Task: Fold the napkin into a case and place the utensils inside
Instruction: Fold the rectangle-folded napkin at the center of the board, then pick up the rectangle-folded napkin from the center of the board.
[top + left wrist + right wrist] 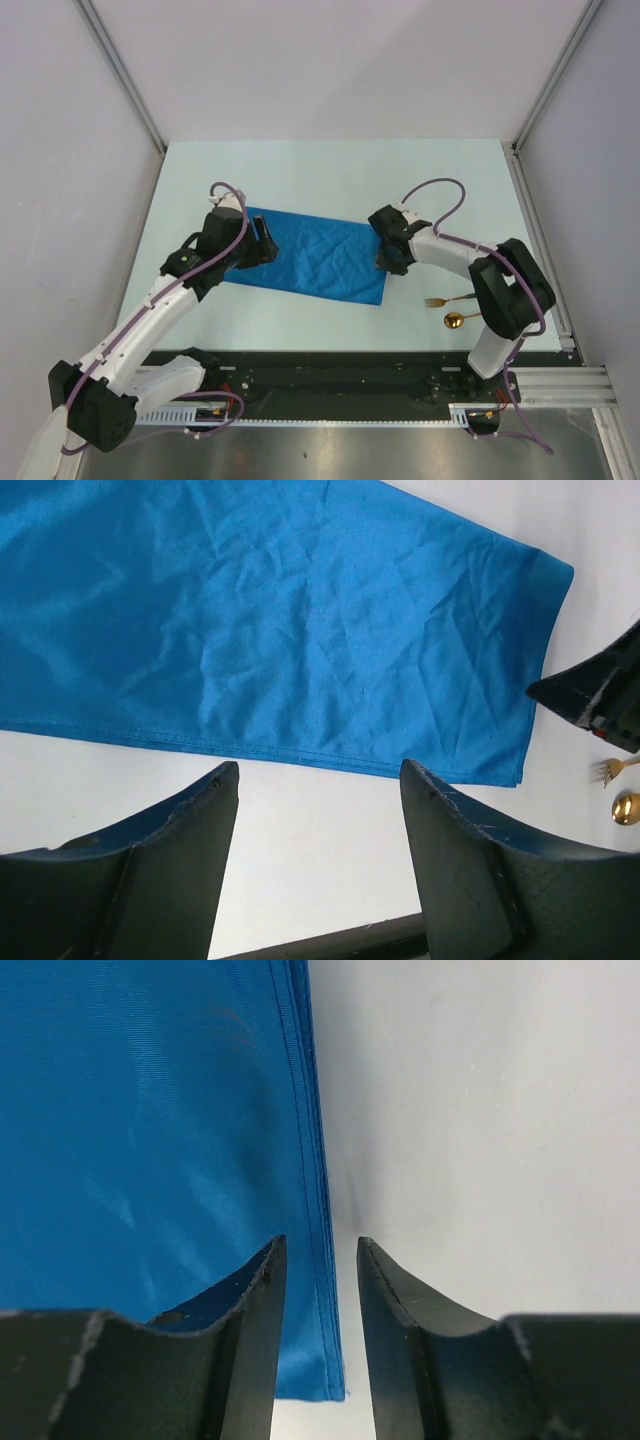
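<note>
From above, the napkin (312, 262) lies flat in the middle of the worktop (330, 170), a long blue shape. The left pincer (262, 240) is at its left end and the right pincer (392, 258) is at its right end. The fork (440, 300) and spoon (458, 320) lie on the worktop just right of the napkin, near the right arm and apart from the cloth. In the left wrist view, the left pincer (320, 850) is wide open with only bare worktop between its two sides, and the napkin's near edge is just past the tips. The cloth shows many small creases, so it is likely soft, thin and light, and it will flop and may slide on the smooth top. In the right wrist view, the right pincer (320, 1330) has only a narrow gap. The napkin's edge (318, 1290) runs through that gap, lying flat and not pinched. A few sewn lines sit side by side at that edge, so the cloth looks folded there. The best place to grab is a corner or the edge, taking all the layers at once and pulling slowly so the fold does not slip open.
</note>
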Robot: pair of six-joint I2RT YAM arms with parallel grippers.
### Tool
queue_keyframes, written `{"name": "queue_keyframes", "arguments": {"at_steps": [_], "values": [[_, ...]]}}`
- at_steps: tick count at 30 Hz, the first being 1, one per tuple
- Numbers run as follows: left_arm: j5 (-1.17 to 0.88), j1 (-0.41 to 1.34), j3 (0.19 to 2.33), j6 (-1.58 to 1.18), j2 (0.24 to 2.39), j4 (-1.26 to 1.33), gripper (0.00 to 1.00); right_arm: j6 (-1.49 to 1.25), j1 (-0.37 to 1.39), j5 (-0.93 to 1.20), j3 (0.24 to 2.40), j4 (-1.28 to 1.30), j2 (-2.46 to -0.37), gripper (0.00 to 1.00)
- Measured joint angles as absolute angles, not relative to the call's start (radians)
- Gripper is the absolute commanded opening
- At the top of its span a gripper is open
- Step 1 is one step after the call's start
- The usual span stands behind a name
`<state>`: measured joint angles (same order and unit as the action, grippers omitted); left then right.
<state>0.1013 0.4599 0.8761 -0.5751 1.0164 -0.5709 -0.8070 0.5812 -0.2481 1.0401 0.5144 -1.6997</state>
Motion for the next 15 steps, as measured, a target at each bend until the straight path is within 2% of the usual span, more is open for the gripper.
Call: {"name": "queue_keyframes", "arguments": {"at_steps": [6,9,10,12,13,15], "values": [[0.102,0.46,0.876,-0.555,1.011,-0.568,0.71,-0.82,0.604,-0.286,1.08,0.527,-1.764,0.37],[0.103,0.46,0.876,-0.536,1.011,-0.566,0.72,-0.832,0.607,-0.299,1.096,0.542,-1.778,0.28],[0.103,0.46,0.876,-0.531,1.011,-0.566,0.72,-0.839,0.609,-0.305,1.1,0.548,-1.782,0.19],[0.103,0.46,0.876,-0.518,1.011,-0.567,0.73,-0.852,0.614,-0.318,1.102,0.556,-1.785,0.12],[0.104,0.46,0.876,-0.513,1.009,-0.567,0.73,-0.859,0.617,-0.321,1.102,0.556,-1.786,0.06],[0.107,0.459,0.878,-0.5,1.002,-0.572,0.73,-0.874,0.626,-0.332,1.111,0.557,-1.794,0.01]]}}
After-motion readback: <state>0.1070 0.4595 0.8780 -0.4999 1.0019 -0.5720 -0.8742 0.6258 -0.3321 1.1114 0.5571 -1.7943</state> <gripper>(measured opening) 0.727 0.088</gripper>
